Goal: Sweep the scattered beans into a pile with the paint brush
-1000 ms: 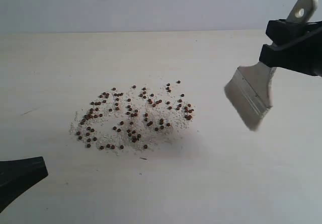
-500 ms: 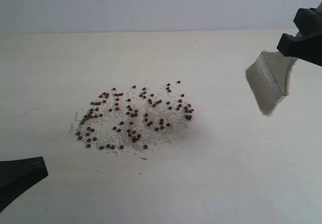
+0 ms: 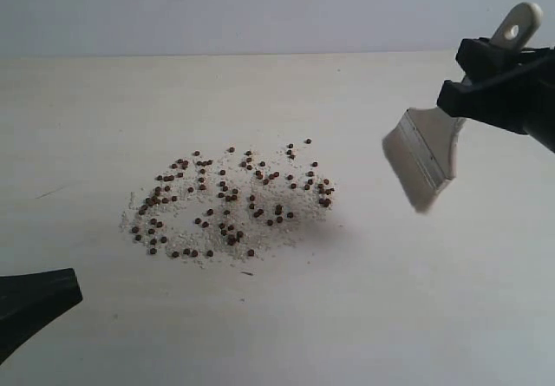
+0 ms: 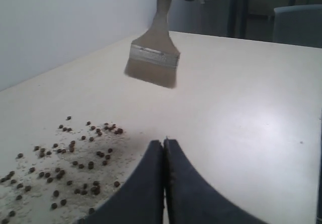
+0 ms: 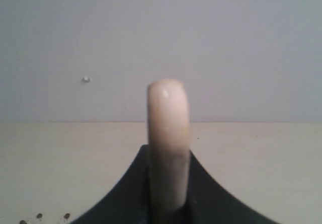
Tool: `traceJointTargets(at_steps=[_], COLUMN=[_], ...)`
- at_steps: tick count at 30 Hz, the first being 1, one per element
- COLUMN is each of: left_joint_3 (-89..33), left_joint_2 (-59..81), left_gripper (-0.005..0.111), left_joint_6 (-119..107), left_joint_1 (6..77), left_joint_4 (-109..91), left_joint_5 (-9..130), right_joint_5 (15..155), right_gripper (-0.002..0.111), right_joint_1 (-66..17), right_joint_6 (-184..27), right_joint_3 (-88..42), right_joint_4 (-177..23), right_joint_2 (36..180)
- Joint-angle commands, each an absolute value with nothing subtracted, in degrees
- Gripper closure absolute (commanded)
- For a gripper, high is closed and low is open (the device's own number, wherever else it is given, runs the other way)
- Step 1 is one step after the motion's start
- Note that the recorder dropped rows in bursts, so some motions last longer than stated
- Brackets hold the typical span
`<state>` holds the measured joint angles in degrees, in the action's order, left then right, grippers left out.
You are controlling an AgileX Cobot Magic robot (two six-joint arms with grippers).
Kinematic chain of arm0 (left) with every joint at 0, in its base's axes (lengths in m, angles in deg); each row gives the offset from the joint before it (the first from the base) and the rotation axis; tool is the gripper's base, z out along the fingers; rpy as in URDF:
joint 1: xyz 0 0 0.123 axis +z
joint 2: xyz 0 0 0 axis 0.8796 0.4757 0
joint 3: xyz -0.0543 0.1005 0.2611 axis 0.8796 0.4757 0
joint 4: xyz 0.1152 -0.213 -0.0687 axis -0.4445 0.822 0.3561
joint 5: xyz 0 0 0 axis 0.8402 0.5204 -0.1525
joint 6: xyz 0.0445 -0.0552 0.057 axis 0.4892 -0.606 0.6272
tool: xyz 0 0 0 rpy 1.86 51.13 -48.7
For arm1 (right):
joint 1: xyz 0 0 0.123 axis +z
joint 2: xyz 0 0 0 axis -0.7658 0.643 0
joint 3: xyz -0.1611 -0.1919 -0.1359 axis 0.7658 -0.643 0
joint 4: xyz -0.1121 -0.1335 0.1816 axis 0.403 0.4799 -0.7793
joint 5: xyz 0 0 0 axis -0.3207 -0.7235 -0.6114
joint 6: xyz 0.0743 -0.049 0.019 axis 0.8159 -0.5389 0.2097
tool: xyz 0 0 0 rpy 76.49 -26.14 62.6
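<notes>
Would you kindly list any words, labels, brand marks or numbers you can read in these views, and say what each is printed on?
There is none to read: the paint brush, the left gripper, the right gripper, the pale table and the wall all show plain, unmarked surfaces.

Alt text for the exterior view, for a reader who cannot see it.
The right gripper holds a flat wooden-handled paint brush with pale bristles and a silver ferrule aloft, right of a patch of dark reddish-brown beans mixed with whitish crumbs on a pale table. The shut black left gripper pokes in at lower left.
</notes>
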<state>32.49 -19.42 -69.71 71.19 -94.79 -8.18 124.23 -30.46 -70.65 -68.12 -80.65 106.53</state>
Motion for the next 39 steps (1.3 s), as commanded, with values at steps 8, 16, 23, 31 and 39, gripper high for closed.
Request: traceJointTargets(at_steps=[8, 16, 23, 31, 39], left_joint_3=[32.7, 32.7, 32.7, 32.7, 32.7], left_joint_2=[-21.1, -21.4, -21.4, -21.4, -21.4], left_gripper=[0.107, 0.107, 0.107, 0.107, 0.107], left_joint_6=[-46.6, -39.5, -21.4, -21.8, -21.8], left_joint_1=[71.4, 71.4, 71.4, 71.4, 70.9], left_joint_4=[-40.5, -24.5, -16.1, -16.3, -16.3], left_joint_5=[2.3, 14.2, 23.5, 26.5, 26.6], right_joint_5=[128.0, 128.0, 127.9, 129.1, 134.3], right_gripper=[0.108, 0.108, 0.108, 0.108, 0.108], right_joint_1=[-30.7, -30.7, -30.7, -30.7, -30.7], right_joint_6=[-70.9, -70.9, -70.5, -69.9, -70.5], right_joint_3=[-68.4, -68.4, -68.4, -68.4, -68.4], right_joint_4=[-79.9, -79.8, -79.5, -77.3, -77.3], right_joint_2=[106.6, 106.6, 106.6, 108.3, 114.0])
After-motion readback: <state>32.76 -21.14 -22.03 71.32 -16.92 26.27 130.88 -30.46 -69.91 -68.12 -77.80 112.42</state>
